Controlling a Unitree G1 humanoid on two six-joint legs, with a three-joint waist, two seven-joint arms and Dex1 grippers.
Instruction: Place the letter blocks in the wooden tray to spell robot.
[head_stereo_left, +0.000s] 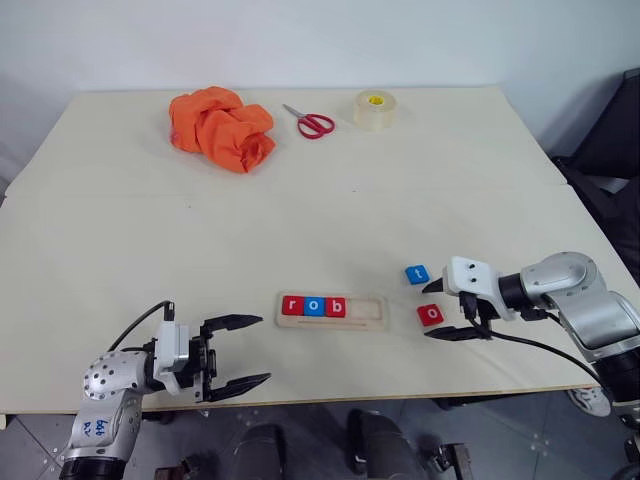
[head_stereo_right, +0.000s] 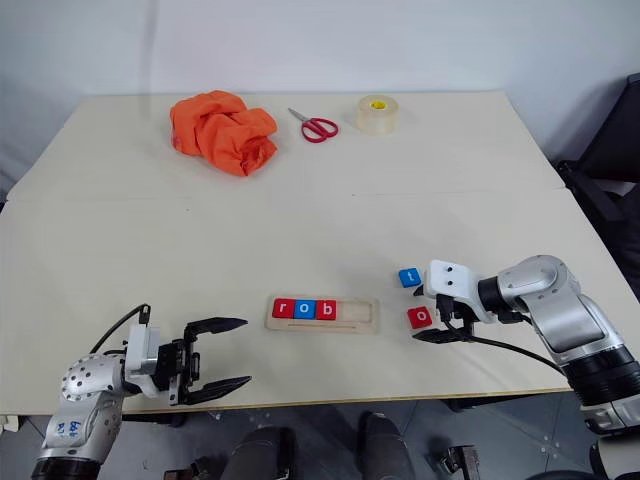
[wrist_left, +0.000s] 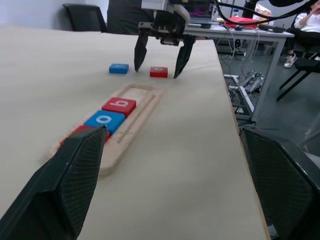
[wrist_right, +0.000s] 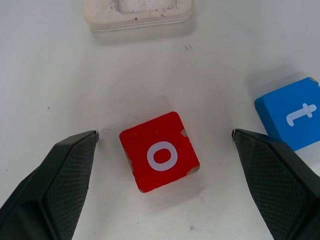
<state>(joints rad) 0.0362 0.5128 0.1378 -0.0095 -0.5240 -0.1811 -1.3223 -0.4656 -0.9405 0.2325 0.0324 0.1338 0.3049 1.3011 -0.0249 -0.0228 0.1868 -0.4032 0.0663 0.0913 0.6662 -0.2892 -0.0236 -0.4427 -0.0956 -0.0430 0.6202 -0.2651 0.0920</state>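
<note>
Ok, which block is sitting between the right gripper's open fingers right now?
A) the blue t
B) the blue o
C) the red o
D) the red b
C: the right wrist view shows the red o lying on the table between the open fingers of the right gripper, untouched, with the blue t off to one side.

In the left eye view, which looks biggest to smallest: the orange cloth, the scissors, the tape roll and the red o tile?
1. orange cloth
2. scissors and tape roll: look alike, no ranking
3. red o tile, smallest though nearer the camera

Both grippers (head_stereo_left: 240, 351) (head_stereo_left: 437, 310) agape (empty)
</note>
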